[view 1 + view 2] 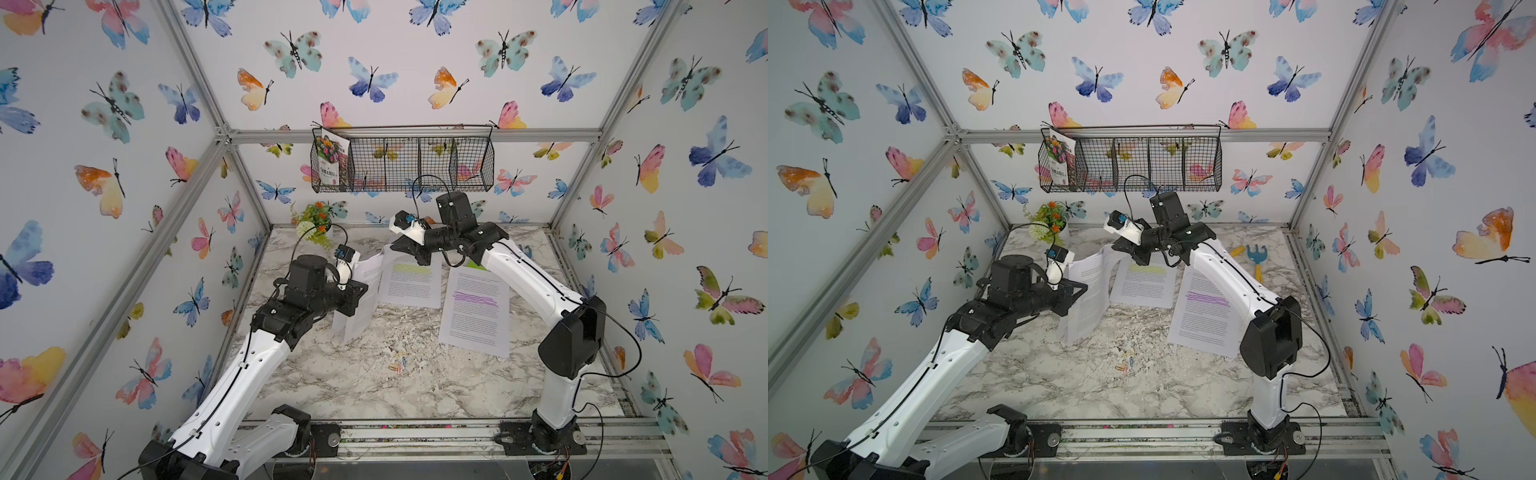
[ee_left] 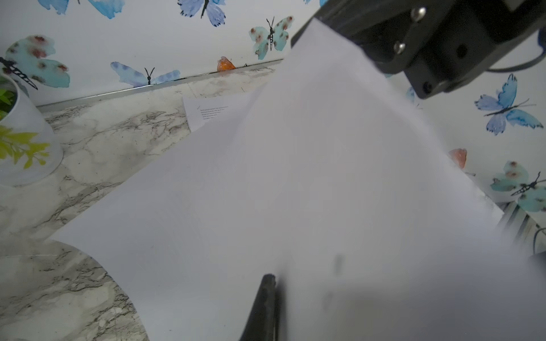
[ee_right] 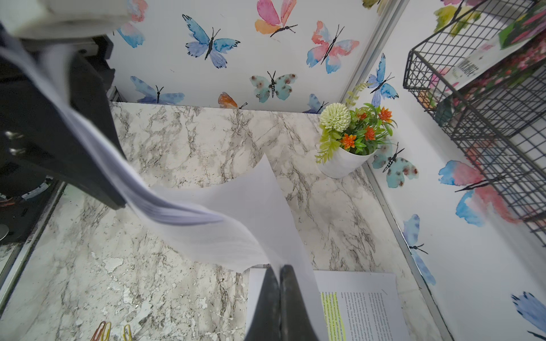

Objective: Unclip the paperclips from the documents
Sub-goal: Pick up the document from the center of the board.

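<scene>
An unhighlighted document hangs curled above the marble table, held between both arms. My left gripper is shut on its side edge; the paper hides one finger in the left wrist view. My right gripper is shut on its far top corner. No clip shows on this sheaf. The yellow-highlighted document and the purple-highlighted document lie flat. Loose paperclips lie on the table nearer the front.
A potted plant stands at the back left corner. A wire basket hangs on the back wall and holds a seed packet. A blue toy rake lies at the back right behind the right arm.
</scene>
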Robot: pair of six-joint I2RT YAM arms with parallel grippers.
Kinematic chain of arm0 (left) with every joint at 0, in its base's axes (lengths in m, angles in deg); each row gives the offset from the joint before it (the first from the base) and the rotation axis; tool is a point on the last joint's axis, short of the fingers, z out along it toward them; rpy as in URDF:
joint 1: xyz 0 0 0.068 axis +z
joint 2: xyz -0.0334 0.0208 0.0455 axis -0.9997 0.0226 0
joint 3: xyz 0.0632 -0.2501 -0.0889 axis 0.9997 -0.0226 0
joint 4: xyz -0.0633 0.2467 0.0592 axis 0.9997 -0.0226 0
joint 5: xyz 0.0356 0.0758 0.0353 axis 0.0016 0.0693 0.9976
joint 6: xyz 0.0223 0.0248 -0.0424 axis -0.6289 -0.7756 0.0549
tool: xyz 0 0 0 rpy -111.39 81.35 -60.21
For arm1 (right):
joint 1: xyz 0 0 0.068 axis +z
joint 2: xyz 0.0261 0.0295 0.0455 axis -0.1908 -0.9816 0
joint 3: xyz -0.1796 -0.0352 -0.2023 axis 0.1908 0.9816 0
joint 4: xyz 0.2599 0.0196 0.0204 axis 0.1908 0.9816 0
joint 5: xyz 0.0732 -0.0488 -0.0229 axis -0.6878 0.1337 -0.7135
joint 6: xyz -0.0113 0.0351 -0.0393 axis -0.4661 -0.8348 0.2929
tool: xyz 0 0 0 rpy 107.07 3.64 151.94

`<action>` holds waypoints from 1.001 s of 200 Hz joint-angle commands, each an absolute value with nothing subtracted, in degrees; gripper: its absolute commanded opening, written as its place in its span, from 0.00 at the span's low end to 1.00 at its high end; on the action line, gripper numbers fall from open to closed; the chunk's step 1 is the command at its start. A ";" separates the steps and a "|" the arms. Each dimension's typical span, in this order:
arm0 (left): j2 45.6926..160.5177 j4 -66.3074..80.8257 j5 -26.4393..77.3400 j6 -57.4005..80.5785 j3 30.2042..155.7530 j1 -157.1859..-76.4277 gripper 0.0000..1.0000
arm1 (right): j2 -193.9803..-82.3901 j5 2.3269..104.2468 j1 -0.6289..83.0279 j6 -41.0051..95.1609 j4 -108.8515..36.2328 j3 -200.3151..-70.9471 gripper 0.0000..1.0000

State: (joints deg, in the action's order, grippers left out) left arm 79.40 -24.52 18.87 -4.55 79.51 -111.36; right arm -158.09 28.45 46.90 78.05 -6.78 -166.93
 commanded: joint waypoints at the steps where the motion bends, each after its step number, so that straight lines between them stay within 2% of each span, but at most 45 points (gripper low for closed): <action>1: 79.45 -26.14 19.35 -5.95 82.00 -111.22 0.03 | -158.52 26.89 46.37 76.68 -6.15 -167.65 0.02; 11: 79.12 -26.13 19.89 -6.29 82.01 -111.22 0.00 | -158.53 26.80 46.33 76.55 -6.46 -167.52 0.02; 49: 78.34 -25.42 19.55 -7.02 83.18 -111.25 0.00 | -158.44 28.27 46.07 75.27 -7.44 -167.27 0.04; 53: 78.38 -25.61 19.49 -7.30 83.61 -111.24 0.00 | -158.40 29.07 46.00 74.83 -7.71 -167.18 0.09; 57: 78.45 -25.81 19.40 -7.57 83.94 -111.29 0.00 | -158.26 29.80 45.79 74.35 -7.99 -167.01 0.19; 67: 78.56 -26.44 19.48 -8.57 84.85 -111.27 0.00 | -157.74 30.85 45.02 74.00 -8.42 -166.45 0.52; 76: 78.65 -27.00 20.17 -9.64 85.78 -111.24 0.00 | -156.99 31.40 44.05 74.12 -8.91 -165.32 0.74; 86: 78.68 -28.00 20.58 -12.17 86.87 -111.29 0.00 | -155.46 31.92 42.92 74.70 -9.62 -163.70 0.85; 95: 78.57 -28.81 21.02 -14.71 87.89 -111.26 0.00 | -153.95 31.93 41.80 75.36 -10.48 -161.98 0.91; 145: 77.50 -31.32 24.58 -25.57 91.14 -111.38 0.00 | -145.24 22.32 37.99 74.08 -21.65 -148.80 0.97; 200: 72.71 -18.24 21.65 -28.67 87.72 -111.23 0.00 | -144.26 6.36 38.03 60.02 -41.61 -139.89 0.98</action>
